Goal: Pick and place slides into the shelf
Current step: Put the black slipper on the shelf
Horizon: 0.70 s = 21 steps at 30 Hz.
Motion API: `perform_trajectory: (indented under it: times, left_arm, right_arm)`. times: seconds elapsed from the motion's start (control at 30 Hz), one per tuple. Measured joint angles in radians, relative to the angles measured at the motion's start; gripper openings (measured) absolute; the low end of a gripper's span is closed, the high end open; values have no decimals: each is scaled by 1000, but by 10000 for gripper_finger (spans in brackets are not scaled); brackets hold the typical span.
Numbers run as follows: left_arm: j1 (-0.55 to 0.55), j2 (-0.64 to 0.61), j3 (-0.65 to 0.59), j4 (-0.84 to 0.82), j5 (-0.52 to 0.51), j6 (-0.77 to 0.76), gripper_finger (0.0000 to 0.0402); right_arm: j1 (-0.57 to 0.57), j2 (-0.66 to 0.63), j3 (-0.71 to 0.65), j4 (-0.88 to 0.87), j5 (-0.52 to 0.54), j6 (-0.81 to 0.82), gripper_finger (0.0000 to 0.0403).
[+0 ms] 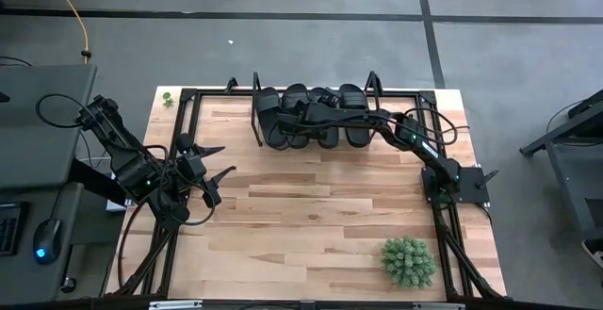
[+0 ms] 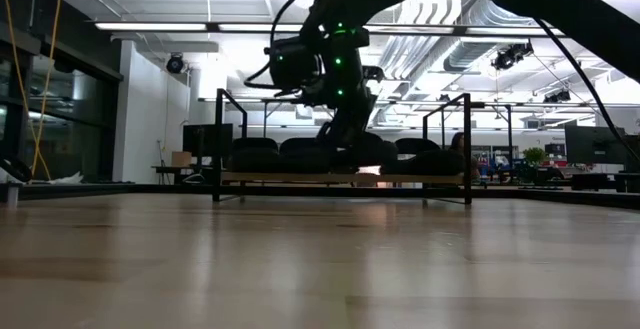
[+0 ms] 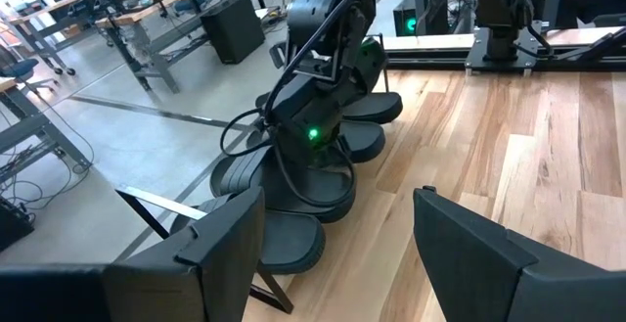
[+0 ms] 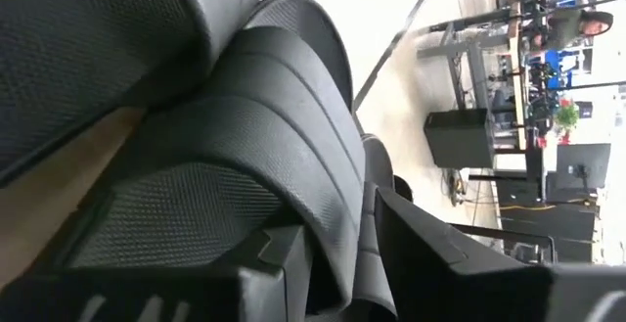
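Four black slides (image 1: 351, 114) lie side by side on the low shelf (image 2: 345, 178) at the table's far edge, soles on its wooden board. They also show in the left wrist view (image 3: 293, 239). My right gripper (image 1: 316, 117) reaches in from the right, low over the middle slides, and is shut on one slide's strap (image 4: 274, 136). In the low view it (image 2: 345, 139) stands just above the row. My left gripper (image 1: 219, 164) is open and empty over the table's left part, and its fingers (image 3: 225, 244) point toward the shelf. My right gripper has the ribbed strap's edge (image 4: 347, 244) between its two fingers, one finger (image 4: 245, 263) on the mesh side and the other (image 4: 440, 253) on the far side. The slide sits in the row on the shelf. The arm hides the contact in the high view.
A green potted plant (image 1: 408, 261) stands near the front right corner. A small green thing (image 1: 167, 98) lies at the far left corner. Black frame rails (image 1: 188, 112) run along the table's sides. Bare wooden tabletop (image 1: 311, 206) lies between the shelf and the near edge.
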Motion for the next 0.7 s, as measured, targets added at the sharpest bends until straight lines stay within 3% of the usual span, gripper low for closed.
perform_trajectory:
  times: [0.2, 0.33, 0.53, 0.7]
  left_arm:
    - [0, 0, 0, 0, 0, 0, 246]
    - [0, 0, 0, 0, 0, 0, 246]
    - [0, 0, 0, 0, 0, 0, 246]
    - [0, 0, 0, 0, 0, 0, 246]
  right_arm:
    - [-21, 0, 0, -67, 0, 40, 100]
    - [-51, 0, 0, -93, -96, 33, 100]
    - [-60, 0, 0, -101, -80, 41, 100]
    - [-58, 0, 0, -97, -152, 15, 100]
